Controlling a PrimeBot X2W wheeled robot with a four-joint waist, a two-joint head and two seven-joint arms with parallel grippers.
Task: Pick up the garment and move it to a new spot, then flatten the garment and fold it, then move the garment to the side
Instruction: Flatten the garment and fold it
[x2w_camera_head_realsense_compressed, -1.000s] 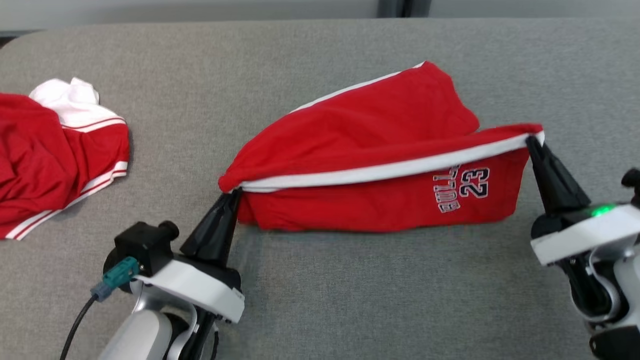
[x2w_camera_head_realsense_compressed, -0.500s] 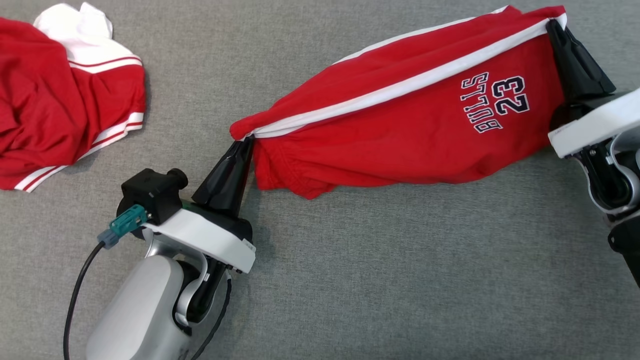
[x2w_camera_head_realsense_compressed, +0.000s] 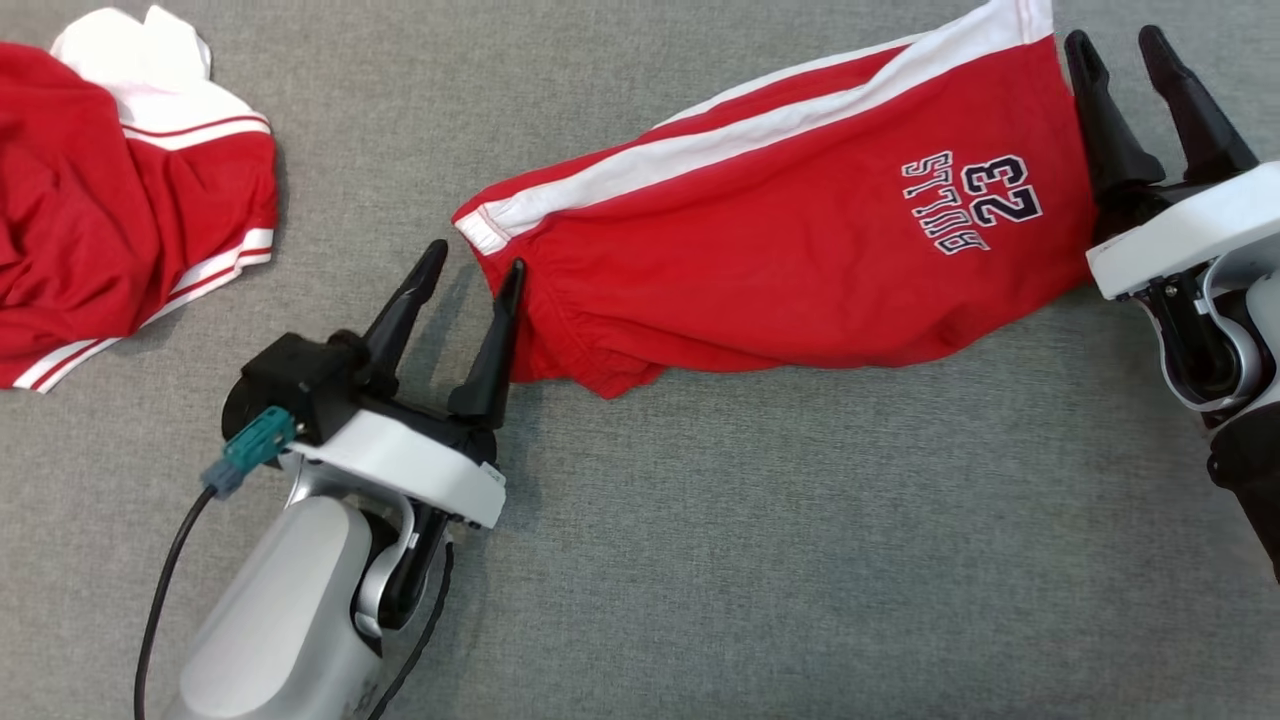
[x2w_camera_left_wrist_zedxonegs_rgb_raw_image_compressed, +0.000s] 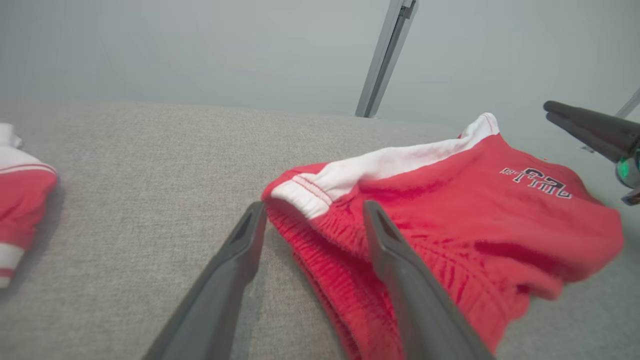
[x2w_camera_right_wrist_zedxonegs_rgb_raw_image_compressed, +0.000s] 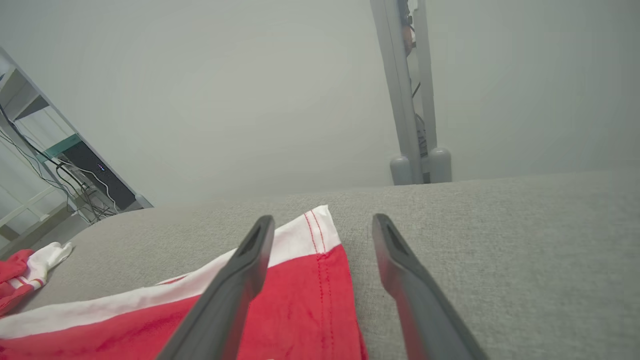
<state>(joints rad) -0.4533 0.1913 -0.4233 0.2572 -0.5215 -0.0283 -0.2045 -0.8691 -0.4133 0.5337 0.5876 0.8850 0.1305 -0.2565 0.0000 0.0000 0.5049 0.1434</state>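
Observation:
Red shorts (x2w_camera_head_realsense_compressed: 780, 250) with a white side stripe and "BULLS 23" print lie spread across the grey surface, also visible as the shorts (x2w_camera_left_wrist_zedxonegs_rgb_raw_image_compressed: 450, 220) in the left wrist view and the shorts (x2w_camera_right_wrist_zedxonegs_rgb_raw_image_compressed: 280, 310) in the right wrist view. My left gripper (x2w_camera_head_realsense_compressed: 470, 270) stands open at the shorts' left, waistband end, one finger touching the cloth, nothing held. The same left gripper (x2w_camera_left_wrist_zedxonegs_rgb_raw_image_compressed: 312, 220) straddles the waistband corner in its own view. At the leg hem on the right, my right gripper (x2w_camera_head_realsense_compressed: 1115, 45) is open, and the right gripper (x2w_camera_right_wrist_zedxonegs_rgb_raw_image_compressed: 322, 225) has the hem's corner to the left of its fingers.
A second red garment with white trim (x2w_camera_head_realsense_compressed: 110, 200) lies crumpled at the far left. The grey padded surface (x2w_camera_head_realsense_compressed: 750, 550) stretches bare toward the front. A metal post (x2w_camera_right_wrist_zedxonegs_rgb_raw_image_compressed: 407, 90) rises behind the far edge.
Both grippers opened and let go of the shorts, which now lie flat on the surface. The head camera tilted down between the earliest frame and now.

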